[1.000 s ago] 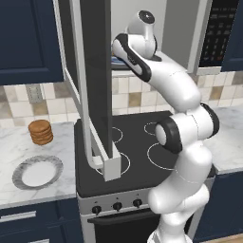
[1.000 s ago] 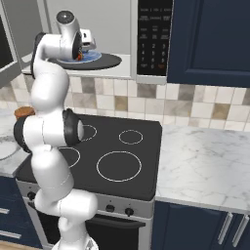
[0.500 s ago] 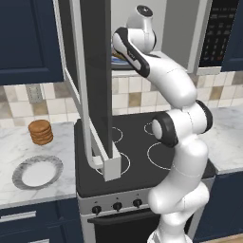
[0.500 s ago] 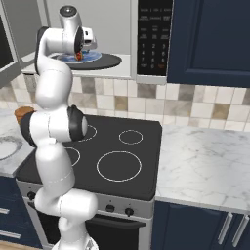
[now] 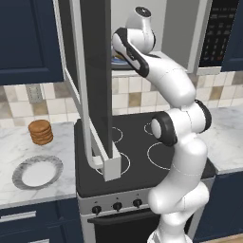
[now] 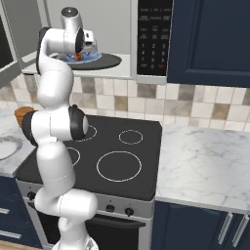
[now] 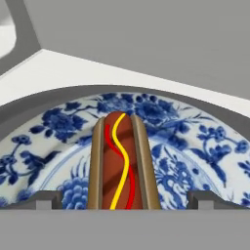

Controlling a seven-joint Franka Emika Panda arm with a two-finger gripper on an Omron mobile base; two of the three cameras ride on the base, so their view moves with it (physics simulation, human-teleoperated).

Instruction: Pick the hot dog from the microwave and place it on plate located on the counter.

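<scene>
The hot dog [image 7: 122,161], a tan bun with a red sausage and yellow stripe, lies on a blue patterned plate [image 7: 195,161] on the dark turntable [image 6: 108,61] inside the microwave [image 6: 146,44]. My gripper [image 7: 124,201] is open just above it, with one fingertip [image 7: 45,199] on each side of the bun and neither touching it. From the right base view the hand reaches into the cavity, the gripper [image 6: 81,52] over a red bit of the hot dog [image 6: 78,57]. The marbled-rim plate [image 5: 37,172] rests on the counter [image 5: 14,147] at the left.
The open microwave door [image 5: 92,80] hangs out over the black stovetop [image 5: 137,142], close to the left of my arm. A stack of brown discs [image 5: 40,132] stands behind the plate. More counter [image 6: 205,161] lies right of the stove.
My wrist has risen slightly and the hand has settled in over the blue plate inside the microwave. The hot dog and door have not moved.
</scene>
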